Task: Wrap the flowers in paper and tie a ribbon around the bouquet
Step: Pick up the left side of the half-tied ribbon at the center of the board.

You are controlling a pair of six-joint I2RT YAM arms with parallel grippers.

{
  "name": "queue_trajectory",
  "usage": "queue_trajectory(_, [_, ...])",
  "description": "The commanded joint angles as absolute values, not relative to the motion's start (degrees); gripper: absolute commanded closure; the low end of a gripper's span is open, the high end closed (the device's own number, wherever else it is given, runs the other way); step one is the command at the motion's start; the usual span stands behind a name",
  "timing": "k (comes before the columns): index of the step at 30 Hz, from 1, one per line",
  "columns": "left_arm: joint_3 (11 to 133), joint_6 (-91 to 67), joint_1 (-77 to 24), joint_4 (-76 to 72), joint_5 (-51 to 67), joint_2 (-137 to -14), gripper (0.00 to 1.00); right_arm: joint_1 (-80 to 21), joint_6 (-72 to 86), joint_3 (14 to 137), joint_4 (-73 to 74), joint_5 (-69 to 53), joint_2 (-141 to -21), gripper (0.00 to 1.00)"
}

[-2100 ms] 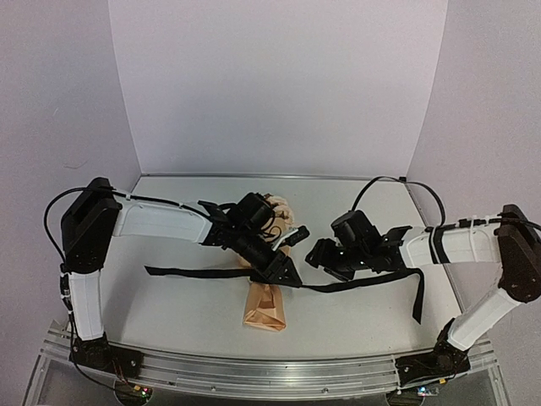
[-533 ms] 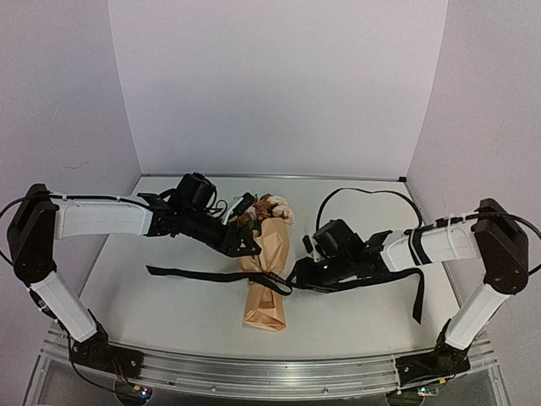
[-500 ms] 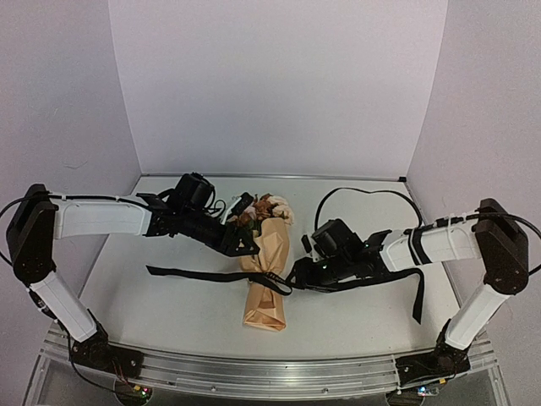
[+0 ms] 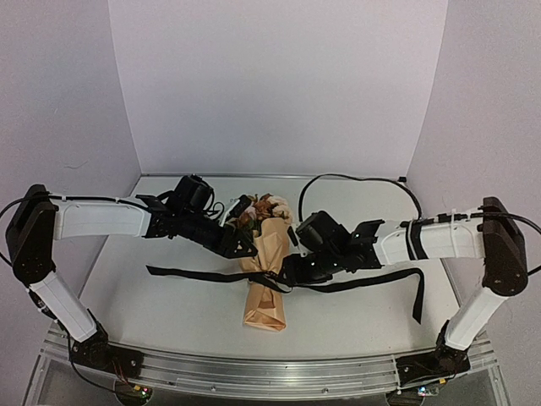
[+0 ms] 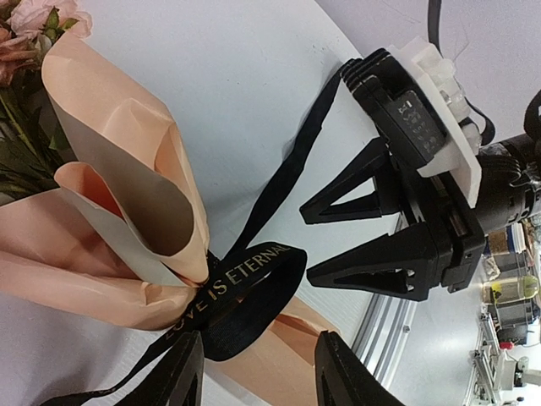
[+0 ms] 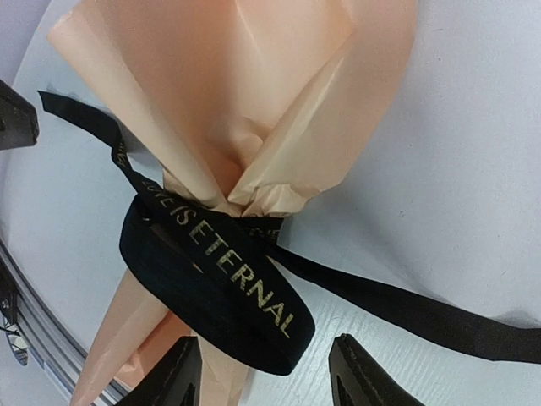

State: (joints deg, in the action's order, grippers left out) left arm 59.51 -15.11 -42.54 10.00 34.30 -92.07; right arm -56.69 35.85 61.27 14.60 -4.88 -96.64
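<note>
Pale table (image 4: 169,313) under lilac walls (image 4: 279,85) bears the bouquet (image 4: 265,309).

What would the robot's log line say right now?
black lettered ribbon: looped around tan kraft-paper bouquet | left end effector: open | right end effector: open

Both arms lay stretched inward, forearms low. The left claw (image 4: 246,243) and right claw (image 4: 292,269) stood half open, tips near each other.
</note>
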Motion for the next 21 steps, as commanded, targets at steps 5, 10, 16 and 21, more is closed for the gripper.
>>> queue_trajectory(5, [60.32, -16.78, -42.36, 7.18, 33.65, -91.71, 0.53, -57.99, 32.29, 67.97, 20.17, -0.68, -102.81, 0.55])
queue_trajectory(10, [60.89, -17.54, -42.46, 5.78, 33.73, -93.11, 0.54, -58.2, 32.65, 69.09, 21.57, 2.16, -103.88, 0.66])
queue_trajectory(16, [62.65, -20.73, -44.19, 0.75, 36.12, -96.09, 0.59, -58.3, 34.14, 68.61, 22.41, 5.74, -101.53, 0.89])
queue_trajectory(21, [64.3, -24.63, -44.28, -4.23, 35.69, -101.65, 0.73, -58.33, 35.89, 68.12, 22.38, 6.4, -100.93, 0.96])
